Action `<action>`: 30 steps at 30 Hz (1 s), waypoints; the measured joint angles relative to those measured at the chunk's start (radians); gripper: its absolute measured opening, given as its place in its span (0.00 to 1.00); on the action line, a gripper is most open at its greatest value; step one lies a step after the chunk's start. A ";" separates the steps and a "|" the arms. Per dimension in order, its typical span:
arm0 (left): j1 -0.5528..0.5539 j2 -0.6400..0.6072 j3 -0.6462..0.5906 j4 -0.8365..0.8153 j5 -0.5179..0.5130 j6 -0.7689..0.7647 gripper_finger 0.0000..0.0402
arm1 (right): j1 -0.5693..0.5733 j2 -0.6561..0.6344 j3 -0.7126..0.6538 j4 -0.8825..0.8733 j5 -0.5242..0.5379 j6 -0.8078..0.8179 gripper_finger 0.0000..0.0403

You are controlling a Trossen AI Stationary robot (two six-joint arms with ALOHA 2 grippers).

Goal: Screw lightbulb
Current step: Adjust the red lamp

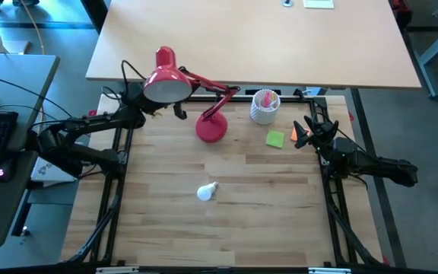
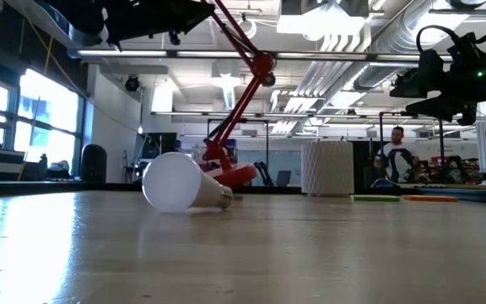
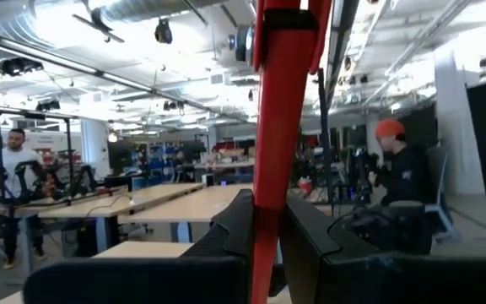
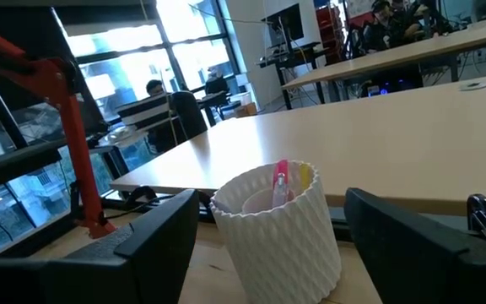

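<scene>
1. Near the middle of the table (image 1: 280, 194), the lightbulb (image 1: 207, 191) lies on its side, untouched, well apart from both arms; in the low view its globe faces left and its screw base points toward the red lamp (image 1: 181, 82)
2. The left gripper (image 3: 264, 245) is up at the lamp, its fingers closed on the lamp's red arm (image 3: 281, 127), which runs straight up between them in the left wrist view
3. The right gripper (image 4: 272, 245) hangs open and empty near the table's far right, with the white pen cup (image 4: 277, 224) just ahead of its spread fingers
4. Risks, as I judge them: the bulb is round and free to roll, so a slanted pinch could push it away or squirt it out
5. If the left hold slips, the shade could swing, and the threads would then meet the socket crooked and jam
6. A reach from the right could also clip the cup or the sticky notes (image 1: 275, 138)
</scene>
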 joint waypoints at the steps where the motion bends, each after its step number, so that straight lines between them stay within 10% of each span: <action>1: -0.002 0.000 0.010 -0.021 0.000 0.011 0.06 | 0.000 0.000 0.000 0.000 0.000 0.000 0.73; 10: -0.004 0.004 0.025 -0.069 -0.067 0.035 0.07 | 0.000 0.000 0.000 0.000 0.000 0.000 0.73; 20: 0.054 0.043 0.027 -0.070 -0.058 0.037 0.35 | 0.000 0.000 0.000 0.000 0.000 0.000 0.73; 30: 0.134 0.221 0.180 -0.117 0.178 0.003 0.47 | 0.000 0.000 0.000 0.000 0.000 0.000 0.73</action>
